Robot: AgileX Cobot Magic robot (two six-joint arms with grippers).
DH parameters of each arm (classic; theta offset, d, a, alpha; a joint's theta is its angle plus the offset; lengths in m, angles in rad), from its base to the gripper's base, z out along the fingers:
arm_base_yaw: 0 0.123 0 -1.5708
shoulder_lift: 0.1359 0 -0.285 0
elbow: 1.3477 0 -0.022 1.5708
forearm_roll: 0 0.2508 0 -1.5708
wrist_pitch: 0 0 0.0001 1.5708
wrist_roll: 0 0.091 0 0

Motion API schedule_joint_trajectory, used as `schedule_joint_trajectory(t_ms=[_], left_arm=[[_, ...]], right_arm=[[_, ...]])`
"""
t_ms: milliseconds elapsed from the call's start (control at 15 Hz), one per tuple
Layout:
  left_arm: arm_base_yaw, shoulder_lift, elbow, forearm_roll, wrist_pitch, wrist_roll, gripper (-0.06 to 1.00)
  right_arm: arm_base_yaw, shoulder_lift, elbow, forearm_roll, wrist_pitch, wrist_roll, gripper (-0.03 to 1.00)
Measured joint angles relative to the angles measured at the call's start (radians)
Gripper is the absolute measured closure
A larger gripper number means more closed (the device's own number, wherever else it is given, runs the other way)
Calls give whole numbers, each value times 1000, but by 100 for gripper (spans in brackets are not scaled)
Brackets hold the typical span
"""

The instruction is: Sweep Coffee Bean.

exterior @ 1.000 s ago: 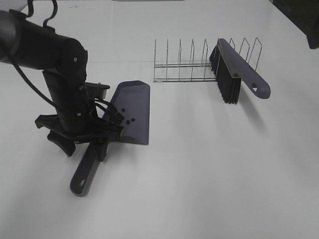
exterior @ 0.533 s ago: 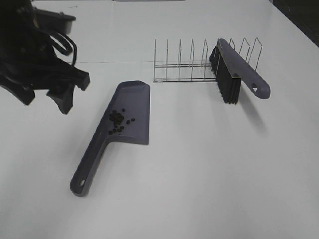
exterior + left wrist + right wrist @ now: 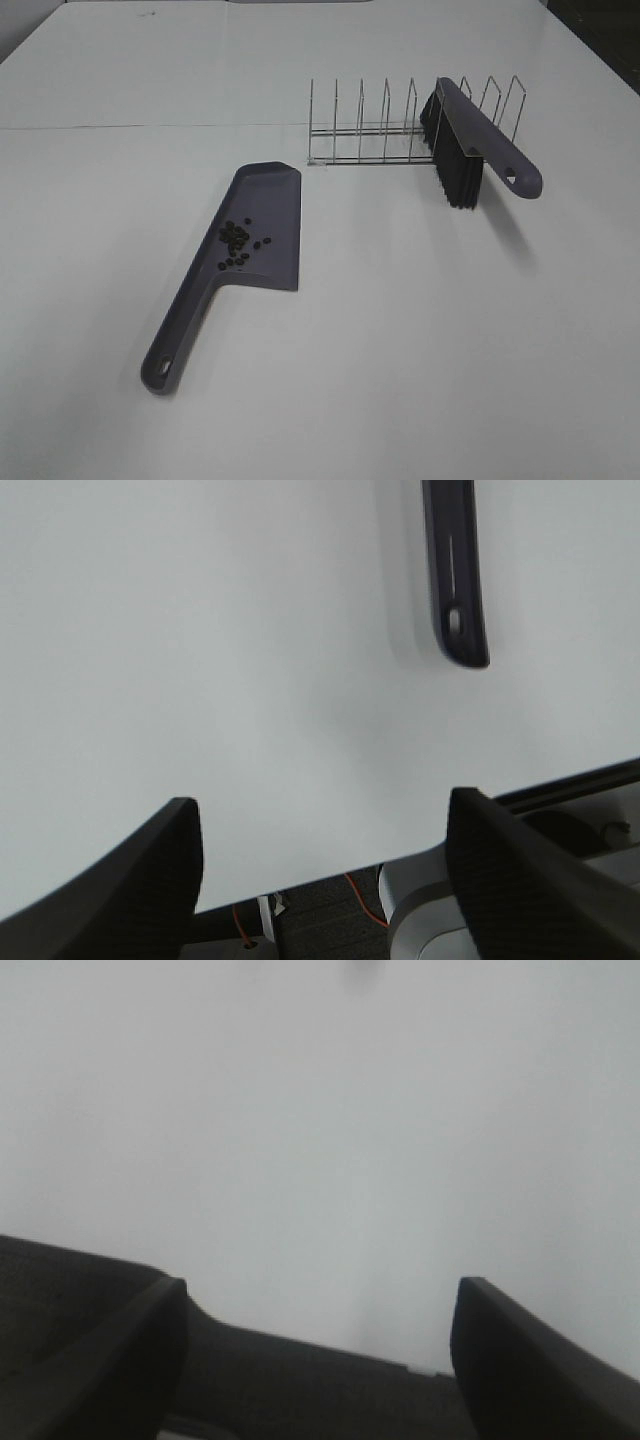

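On the worktop (image 3: 420, 360), toward its left edge, the coffee beans (image 3: 237, 243) lie gathered in the dustpan (image 3: 245, 245), so the sweep looks done. The brush (image 3: 470, 150) leans in the wire rack (image 3: 385, 130) near the far edge. My left gripper (image 3: 320, 865) and right gripper (image 3: 320, 1345) hang spread and empty.

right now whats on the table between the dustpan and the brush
Nothing: in the exterior high view only bare white table lies between the dustpan, which holds the coffee beans, and the brush leaning in the wire rack.
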Motion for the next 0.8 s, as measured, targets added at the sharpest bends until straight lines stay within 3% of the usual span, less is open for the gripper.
schedule_joint_trajectory(t_ms=[200, 467, 800], left_arm=[[0, -345, 216, 0, -49, 3, 29], [0, -828, 362, 13, -156, 36, 29], [0, -997, 383, 18, -155, 106, 29]], right_arm=[[0, -114, 29, 33, -69, -53, 32], [0, -130, 33, 51, -86, -60, 32], [0, -130, 33, 52, -87, -59, 32]])
